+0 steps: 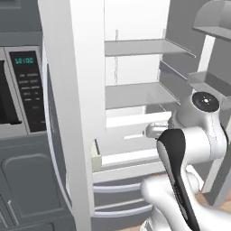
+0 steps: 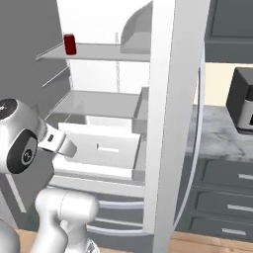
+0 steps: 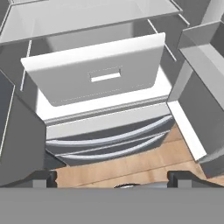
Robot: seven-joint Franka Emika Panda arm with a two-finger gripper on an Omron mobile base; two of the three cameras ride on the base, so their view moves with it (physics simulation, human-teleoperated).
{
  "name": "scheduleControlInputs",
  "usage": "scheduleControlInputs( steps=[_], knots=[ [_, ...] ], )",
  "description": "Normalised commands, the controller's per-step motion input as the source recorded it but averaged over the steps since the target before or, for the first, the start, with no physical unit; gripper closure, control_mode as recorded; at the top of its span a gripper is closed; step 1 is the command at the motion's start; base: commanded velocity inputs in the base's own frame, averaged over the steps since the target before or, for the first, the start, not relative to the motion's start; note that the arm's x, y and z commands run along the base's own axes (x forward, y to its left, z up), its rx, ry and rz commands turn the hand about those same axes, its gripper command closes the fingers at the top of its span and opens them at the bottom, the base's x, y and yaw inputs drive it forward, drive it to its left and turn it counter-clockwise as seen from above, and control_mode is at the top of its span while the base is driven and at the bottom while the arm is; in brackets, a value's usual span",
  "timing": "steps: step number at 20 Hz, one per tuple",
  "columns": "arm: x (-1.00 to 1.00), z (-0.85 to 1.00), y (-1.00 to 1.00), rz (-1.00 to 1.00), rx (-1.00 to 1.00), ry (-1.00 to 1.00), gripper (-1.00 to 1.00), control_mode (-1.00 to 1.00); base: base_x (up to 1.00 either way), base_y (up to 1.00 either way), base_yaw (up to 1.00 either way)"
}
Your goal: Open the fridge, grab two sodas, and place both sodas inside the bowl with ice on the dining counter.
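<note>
Fridge (image 2: 168, 99) doors stand swung wide, so the opening step looks done and fetching the first soda is the step in hand. One red soda can (image 2: 69, 44) stands upright near the left end of the upper shelf (image 2: 99, 52); a second can I cannot see. The tool (image 3: 112, 177) is spread open and empty, its dark tips apart, aimed down at the white crisper drawer (image 3: 98, 74) and the wooden floor (image 3: 131, 164). The next move likely calls for lifting the hand well up and in toward that upper shelf. The middle shelf (image 1: 135, 94) looks bare; the crisper drawer's contents are hidden. The door bins (image 1: 210, 81) look empty.
</note>
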Motion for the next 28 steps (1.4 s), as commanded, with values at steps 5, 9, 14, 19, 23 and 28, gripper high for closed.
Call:
scheduleControlInputs(
  steps=[5,9,14,19,23,28],
  knots=[
    [0.00,0.00,0.00,0.00,0.00,0.00,-1.00,1.00,0.59,-0.33,0.17],
    [0.00,0.00,0.00,0.00,0.00,0.00,-1.00,1.00,0.86,-0.13,0.10],
    [0.00,0.00,0.00,0.00,0.00,0.00,-1.00,1.00,0.99,-0.04,0.06],
    [0.17,0.02,0.00,0.06,0.00,-0.13,-1.00,-1.00,0.55,-0.01,0.03],
    [0.34,0.40,0.04,0.23,0.00,-0.50,-1.00,-1.00,0.00,0.00,0.00],
    [0.42,0.52,0.05,0.21,-0.01,-0.48,-1.00,-1.00,0.00,0.00,0.00]
  ],
)
